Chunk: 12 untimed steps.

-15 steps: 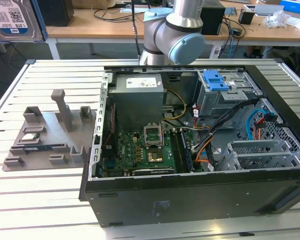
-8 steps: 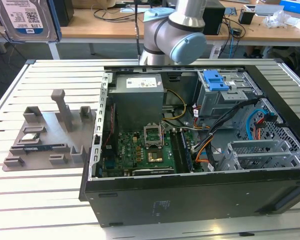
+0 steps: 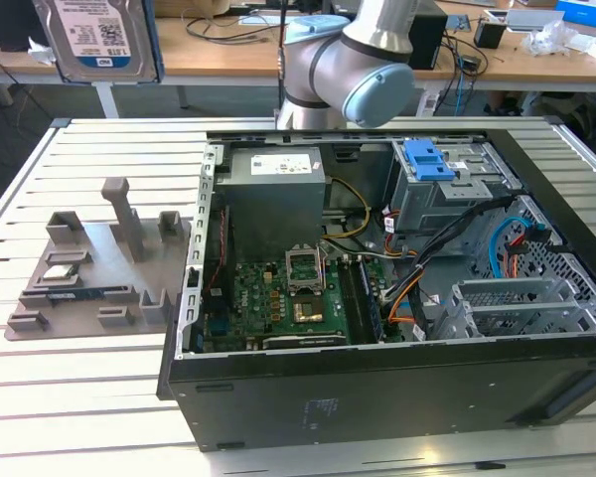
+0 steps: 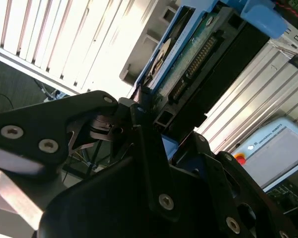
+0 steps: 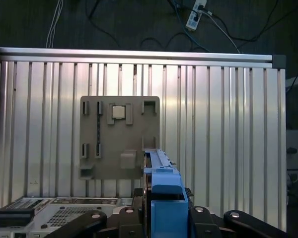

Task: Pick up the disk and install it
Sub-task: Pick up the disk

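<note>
Two fingers (image 4: 148,148) of the black claw (image 5: 164,210) are pressed tight on the flat silver-metal hard disk (image 3: 94,38) with its white label, pinching it across its blue plastic side rails. It hangs high at the exterior view's left, well apart from the open black computer case (image 3: 377,388). Beneath it, in the first wrist view, a grey plastic fixture tray (image 5: 119,148) lies on the slatted aluminium table (image 5: 223,124).
</note>
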Motion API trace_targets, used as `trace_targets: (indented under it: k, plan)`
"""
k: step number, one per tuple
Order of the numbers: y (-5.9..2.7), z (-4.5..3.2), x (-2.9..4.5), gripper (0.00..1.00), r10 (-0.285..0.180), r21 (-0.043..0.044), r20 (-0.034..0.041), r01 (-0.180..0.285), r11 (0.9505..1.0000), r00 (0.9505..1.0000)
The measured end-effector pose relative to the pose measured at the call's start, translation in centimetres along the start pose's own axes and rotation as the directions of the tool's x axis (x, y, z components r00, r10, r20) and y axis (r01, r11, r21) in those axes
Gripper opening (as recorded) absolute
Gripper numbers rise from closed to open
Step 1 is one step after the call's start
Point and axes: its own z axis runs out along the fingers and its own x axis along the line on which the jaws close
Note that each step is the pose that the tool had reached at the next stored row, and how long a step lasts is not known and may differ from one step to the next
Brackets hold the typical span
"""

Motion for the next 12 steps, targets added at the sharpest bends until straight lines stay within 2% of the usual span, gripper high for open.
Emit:
trace_targets:
  k: [3,12]
  plan:
    - [-1.83,-0.11,0.03,0.37,0.0,-0.0022,-0.0001,0.0,1.0,1.0]
    - [-6.17,-0.34,0.11,0.37,0.0,-0.0049,0.0001,0.0,1.0,1.0]
